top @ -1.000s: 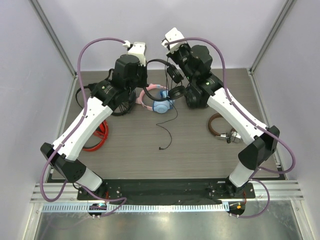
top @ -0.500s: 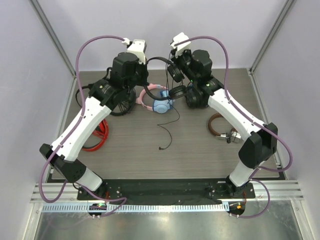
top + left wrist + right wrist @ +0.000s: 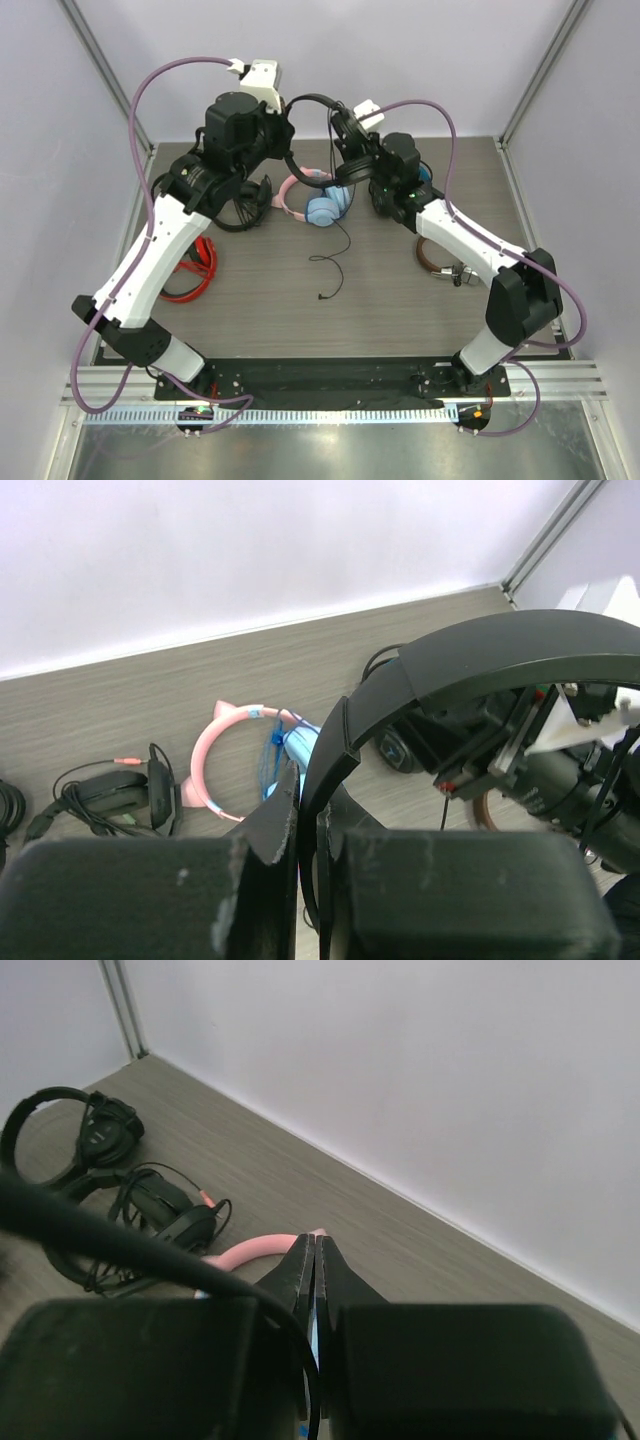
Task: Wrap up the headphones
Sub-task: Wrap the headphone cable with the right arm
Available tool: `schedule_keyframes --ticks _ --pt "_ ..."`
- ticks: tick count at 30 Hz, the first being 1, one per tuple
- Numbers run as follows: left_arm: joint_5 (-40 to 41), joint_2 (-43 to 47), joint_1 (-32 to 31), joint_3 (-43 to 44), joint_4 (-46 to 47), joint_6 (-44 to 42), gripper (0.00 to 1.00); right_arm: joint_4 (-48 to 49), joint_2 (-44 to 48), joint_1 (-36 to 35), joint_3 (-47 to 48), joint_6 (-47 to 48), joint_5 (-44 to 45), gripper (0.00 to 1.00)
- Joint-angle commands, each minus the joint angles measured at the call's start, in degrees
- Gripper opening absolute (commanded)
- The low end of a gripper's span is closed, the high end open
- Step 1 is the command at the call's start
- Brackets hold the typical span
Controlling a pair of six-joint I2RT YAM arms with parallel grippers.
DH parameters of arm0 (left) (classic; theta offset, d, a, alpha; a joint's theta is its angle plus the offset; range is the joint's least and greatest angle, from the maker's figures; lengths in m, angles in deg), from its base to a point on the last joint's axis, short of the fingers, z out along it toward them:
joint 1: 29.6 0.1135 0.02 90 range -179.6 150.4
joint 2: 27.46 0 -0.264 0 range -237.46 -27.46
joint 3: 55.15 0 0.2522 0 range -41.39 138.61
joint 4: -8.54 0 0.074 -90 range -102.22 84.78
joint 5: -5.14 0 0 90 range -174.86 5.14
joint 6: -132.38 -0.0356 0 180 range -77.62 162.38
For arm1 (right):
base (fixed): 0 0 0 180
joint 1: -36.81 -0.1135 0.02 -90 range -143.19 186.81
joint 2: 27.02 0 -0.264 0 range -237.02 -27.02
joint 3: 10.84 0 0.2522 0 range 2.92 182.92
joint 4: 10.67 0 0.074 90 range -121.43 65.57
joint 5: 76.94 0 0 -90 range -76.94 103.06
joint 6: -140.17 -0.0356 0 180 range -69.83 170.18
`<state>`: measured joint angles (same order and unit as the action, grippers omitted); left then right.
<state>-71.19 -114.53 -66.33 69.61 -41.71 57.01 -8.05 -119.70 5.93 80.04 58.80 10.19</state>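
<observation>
The slim black headphones [image 3: 312, 102] hang in the air near the back wall, between my two grippers. My left gripper [image 3: 284, 138] is shut on the headband; in the left wrist view the band [image 3: 470, 655] runs up from the jaws [image 3: 306, 802] and arcs right. My right gripper [image 3: 347, 140] sits by the earcups [image 3: 351, 172]. In the right wrist view its jaws [image 3: 314, 1252] are pressed together with the thin cable [image 3: 312, 1390] running into them. The cable [image 3: 340, 238] hangs down to the table and its plug [image 3: 320, 297] lies on the wood.
Pink-and-blue headphones [image 3: 318, 207] lie under the held pair. A bulky black pair [image 3: 237, 205] and a red coil [image 3: 197, 268] lie to the left. A brown pair [image 3: 438, 256] lies to the right, and another black pair [image 3: 402, 196] sits under the right arm.
My left gripper has risen higher and my right gripper has come down. The cable has not been drawn up, and its plug still lies on the table.
</observation>
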Motion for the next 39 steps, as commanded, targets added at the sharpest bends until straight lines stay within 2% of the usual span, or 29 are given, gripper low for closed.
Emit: schedule_keyframes --ticks 1,4,14,18,27,39 --pt "-1.19 2.52 -0.18 3.26 3.27 1.27 0.00 7.25 4.18 0.02 -2.58 -5.19 -2.22 0.07" --pt "-0.93 2.43 -0.18 3.70 3.36 1.36 0.00 8.40 5.23 -0.33 -5.40 -7.04 -3.10 0.07" --pt "1.71 2.08 -0.10 3.87 4.41 2.59 0.00 10.95 10.41 -5.24 -13.75 -8.53 2.61 0.01" --pt "2.32 1.99 -0.09 3.79 4.58 3.56 0.00 11.74 12.52 -8.41 -18.13 -8.18 9.54 0.01" --pt "2.15 2.34 0.61 3.26 5.38 5.41 0.00 13.32 15.95 -14.30 -25.52 -8.53 15.09 0.01" --pt "0.92 3.13 0.70 2.29 5.99 5.76 0.00 14.64 16.05 -15.18 -27.29 -13.10 15.71 0.04"
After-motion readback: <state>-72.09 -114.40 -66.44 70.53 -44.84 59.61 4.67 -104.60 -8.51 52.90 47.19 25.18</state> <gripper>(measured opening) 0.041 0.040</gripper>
